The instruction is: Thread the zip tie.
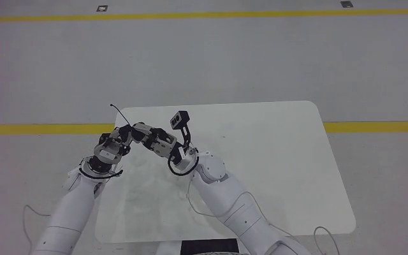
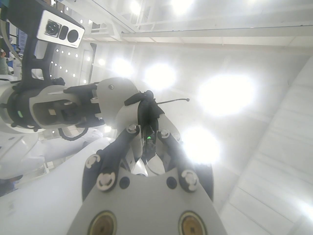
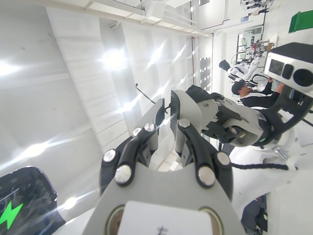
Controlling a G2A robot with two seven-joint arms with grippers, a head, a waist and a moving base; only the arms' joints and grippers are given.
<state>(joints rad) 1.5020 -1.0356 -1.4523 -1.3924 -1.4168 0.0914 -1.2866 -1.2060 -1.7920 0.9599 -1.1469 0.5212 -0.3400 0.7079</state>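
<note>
A smooth, pale grey floor [image 1: 204, 64] crossed by two yellow stripes [image 1: 191, 15] lay behind a white table [image 1: 287, 159], a flat matte slab with rounded corners. Two glossy white arms, rounded and jointed, met above the table's far corner on the robot's left side. The right arm carried a small black boxy camera [image 1: 180, 118] on a curved black bracket at its wrist.

The left gripper [image 1: 125, 134] and the right gripper [image 1: 138, 131] were tip to tip, nearly touching. Each had white shell-like fingers on black links with round silver bolts, faced with black pads. The left gripper's fingers [image 2: 146, 110] were pressed together, pinching the zip tie [image 2: 172, 101]. The right gripper's fingers [image 3: 175, 113], one pad ribbed, were a little apart, and a short dark piece of the strand showed in the narrow gap.

The zip tie was a thin black strand, slightly curved, held in the air above that table corner. Its free end, tipped with a small knob, stuck out past both grippers, away from the robot.
</note>
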